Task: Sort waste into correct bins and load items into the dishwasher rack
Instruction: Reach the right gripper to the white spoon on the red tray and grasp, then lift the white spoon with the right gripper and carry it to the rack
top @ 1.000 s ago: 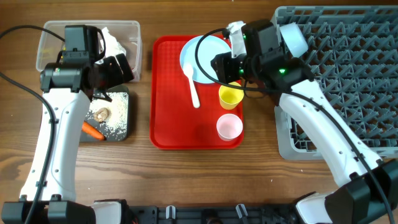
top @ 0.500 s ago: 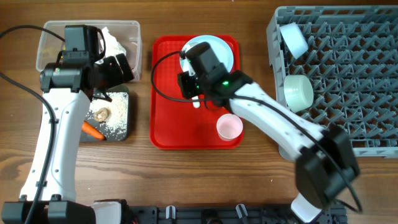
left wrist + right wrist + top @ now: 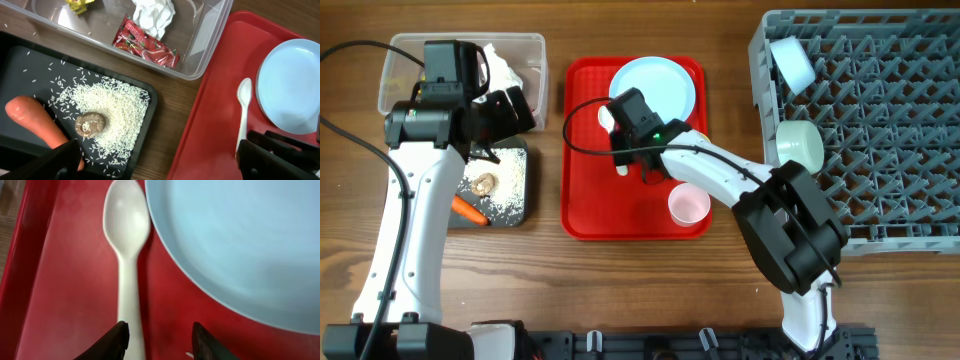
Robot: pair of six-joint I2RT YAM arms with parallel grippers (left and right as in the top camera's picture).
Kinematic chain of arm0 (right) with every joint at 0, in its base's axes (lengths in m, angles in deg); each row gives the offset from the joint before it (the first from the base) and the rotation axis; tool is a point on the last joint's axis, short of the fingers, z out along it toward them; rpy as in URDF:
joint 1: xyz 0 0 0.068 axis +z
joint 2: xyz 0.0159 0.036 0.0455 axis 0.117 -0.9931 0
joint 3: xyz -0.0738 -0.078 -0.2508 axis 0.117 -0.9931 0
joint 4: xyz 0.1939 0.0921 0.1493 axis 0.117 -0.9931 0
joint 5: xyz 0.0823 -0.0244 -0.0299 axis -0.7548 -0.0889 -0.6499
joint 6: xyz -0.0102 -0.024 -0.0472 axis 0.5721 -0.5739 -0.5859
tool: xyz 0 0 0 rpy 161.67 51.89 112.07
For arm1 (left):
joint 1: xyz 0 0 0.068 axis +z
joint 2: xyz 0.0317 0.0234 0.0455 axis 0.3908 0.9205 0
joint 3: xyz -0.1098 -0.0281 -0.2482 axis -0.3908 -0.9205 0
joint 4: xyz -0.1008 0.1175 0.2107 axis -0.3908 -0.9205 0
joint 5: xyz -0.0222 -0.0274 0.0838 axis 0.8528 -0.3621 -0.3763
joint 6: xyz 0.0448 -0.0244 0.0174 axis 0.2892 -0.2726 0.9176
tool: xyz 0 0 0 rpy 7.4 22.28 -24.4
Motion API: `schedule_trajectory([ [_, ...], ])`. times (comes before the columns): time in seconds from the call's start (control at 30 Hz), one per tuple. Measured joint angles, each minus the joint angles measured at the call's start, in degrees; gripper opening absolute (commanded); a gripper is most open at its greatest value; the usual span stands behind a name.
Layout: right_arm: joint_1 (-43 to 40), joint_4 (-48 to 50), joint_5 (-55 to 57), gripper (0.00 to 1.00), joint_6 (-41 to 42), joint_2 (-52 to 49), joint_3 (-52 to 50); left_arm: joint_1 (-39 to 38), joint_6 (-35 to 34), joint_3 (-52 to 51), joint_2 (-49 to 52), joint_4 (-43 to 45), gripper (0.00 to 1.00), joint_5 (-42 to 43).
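As right end effector (image 3: 160, 336) hangs open over spoon (image 3: 126, 225) handle (left end effector (image 3: 155, 159) also open), plate (image 3: 240, 245) rim just beside.

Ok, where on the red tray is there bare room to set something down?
Bare: the red tray's front-left patch, between the spoon behind and the pink cup to its right. Crowded: the back, with plate, spoon and right hand.

Just beside spoon (image 3: 127, 255): plate (image 3: 240, 245) one side, bare tray (image 3: 65, 305) opposite.
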Motion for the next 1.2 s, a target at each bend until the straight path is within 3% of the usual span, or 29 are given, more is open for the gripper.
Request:
schedule_trajectory([
  [0.43, 0.0, 4.7, -1.3, 0.42, 0.6, -2.4, 0.0, 0.0, 0.0, 0.0, 0.0, 0.0, 1.00, 0.0],
  [0.87, 0.0, 8.2, -4.4, 0.34, 0.9, -3.9, 0.0, 0.0, 0.0, 0.0, 0.0, 0.0, 1.00, 0.0],
  [1.0, 0.0, 9.1, -5.0, 0.27, 1.1, -4.2, 0.1, 0.0, 0.0, 0.0, 0.0, 0.0, 1.00, 0.0],
  [1.2, 0.0, 9.4, -5.8, 0.08, 2.2, -4.5, 0.1, 0.0, 0.0, 0.0, 0.0, 0.0, 1.00, 0.0],
])
